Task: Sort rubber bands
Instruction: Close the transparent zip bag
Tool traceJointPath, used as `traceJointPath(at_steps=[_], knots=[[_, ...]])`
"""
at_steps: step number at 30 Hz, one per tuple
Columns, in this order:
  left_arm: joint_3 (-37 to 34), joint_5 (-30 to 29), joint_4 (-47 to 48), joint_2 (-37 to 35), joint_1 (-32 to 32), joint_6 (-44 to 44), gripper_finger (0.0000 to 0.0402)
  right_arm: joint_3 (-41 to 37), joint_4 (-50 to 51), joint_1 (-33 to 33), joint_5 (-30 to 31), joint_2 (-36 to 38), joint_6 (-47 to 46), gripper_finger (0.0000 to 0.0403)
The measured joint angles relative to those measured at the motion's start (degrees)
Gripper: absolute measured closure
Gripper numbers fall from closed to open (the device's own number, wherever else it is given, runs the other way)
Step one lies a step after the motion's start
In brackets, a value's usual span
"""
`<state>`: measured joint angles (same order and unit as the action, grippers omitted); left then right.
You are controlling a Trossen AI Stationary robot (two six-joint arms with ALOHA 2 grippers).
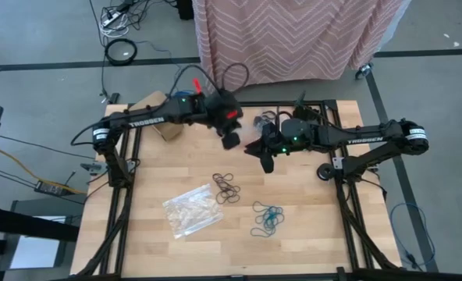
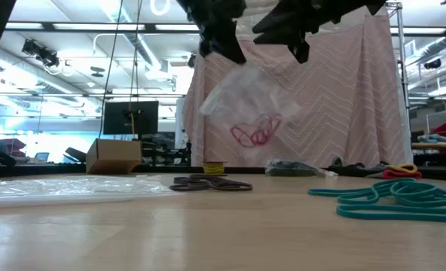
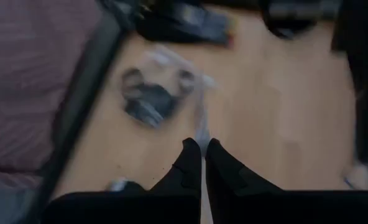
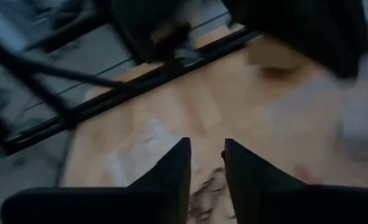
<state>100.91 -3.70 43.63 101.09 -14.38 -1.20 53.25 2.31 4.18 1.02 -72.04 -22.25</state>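
Observation:
A clear plastic bag (image 2: 245, 94) hangs in the air over the far middle of the table, with red rubber bands (image 2: 255, 133) in its bottom. My left gripper (image 1: 231, 142) (image 2: 230, 51) is shut on the bag's top. My right gripper (image 1: 266, 162) (image 2: 298, 45) hovers just to its right, open (image 4: 207, 152), with nothing between its fingers. On the table lie a pile of dark rubber bands (image 1: 227, 187) (image 2: 212, 183) and a pile of teal rubber bands (image 1: 268, 218) (image 2: 392, 197). More dark bands (image 3: 150, 102) lie in clear plastic near the far edge. My left gripper (image 3: 202, 149) pinches the clear bag's upper edge (image 3: 201, 134) between its two shut fingers, coming from above and pointing down. The bag is lifted clear of the table and hangs slack below the fingers (image 2: 224, 41), the red bands sagging in its lowest part.
A second clear bag (image 1: 192, 209) (image 2: 65, 187) lies flat on the near left of the table. A cardboard box (image 1: 161, 109) (image 2: 114, 156) stands at the far left corner. A pink patterned cloth (image 1: 293, 35) hangs beyond the far edge. Bare wood (image 1: 332, 226) shows on the near right.

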Motion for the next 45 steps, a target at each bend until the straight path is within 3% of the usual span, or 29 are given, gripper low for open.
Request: traceJointPath(at_steps=[5, 8, 11, 15, 21, 25, 31, 34, 39, 45], knots=[[5.1, -1.0, 1.4, 0.0, 0.0, -1.1, 0.0393, -1.5, -0.3, -0.1, 15.0, -0.6, -2.4, 0.0284], [5.6, 0.5, 5.7, 0.0, 0.0, -1.2, 0.0393, -2.8, 0.4, 0.0, 19.9, -0.2, -3.7, 0.0282], [5.0, 2.7, 11.7, 0.2, 0.0, -3.6, 0.0393, -4.4, 1.6, -0.4, 19.9, 0.5, -4.3, 0.0287], [1.2, 6.6, 11.2, 0.6, 1.1, -4.9, 0.0388, -7.6, 1.8, -1.3, 17.7, 0.9, -7.5, 0.0291], [-2.3, 13.0, -0.7, 0.6, 3.8, 6.7, 0.0389, -11.8, 2.3, -5.5, 10.9, 2.4, -18.4, 0.0293], [-2.9, 15.9, -6.9, 1.4, 3.9, 13.8, 0.0389, -13.1, 2.4, -9.9, 14.3, 3.6, -22.1, 0.0294], [-2.9, 16.4, -4.0, 6.4, 1.9, 14.4, 0.0381, -14.1, 2.4, -13.2, 20.3, 3.8, -24.7, 0.0294], [-2.9, 16.7, -2.6, 10.2, 1.4, 11.1, 0.0361, -14.9, 2.7, -13.6, 20.9, 3.7, -24.8, 0.0292], [-3.0, 23.1, 0.9, 13.5, 1.0, 3.4, 0.0300, -15.3, 2.9, -13.5, 21.3, 3.7, -25.7, 0.0290], [-3.0, 21.4, 5.3, 13.8, -0.5, -3.4, 0.0235, -15.3, 5.7, -13.5, 23.5, 3.7, -27.5, 0.0289]])
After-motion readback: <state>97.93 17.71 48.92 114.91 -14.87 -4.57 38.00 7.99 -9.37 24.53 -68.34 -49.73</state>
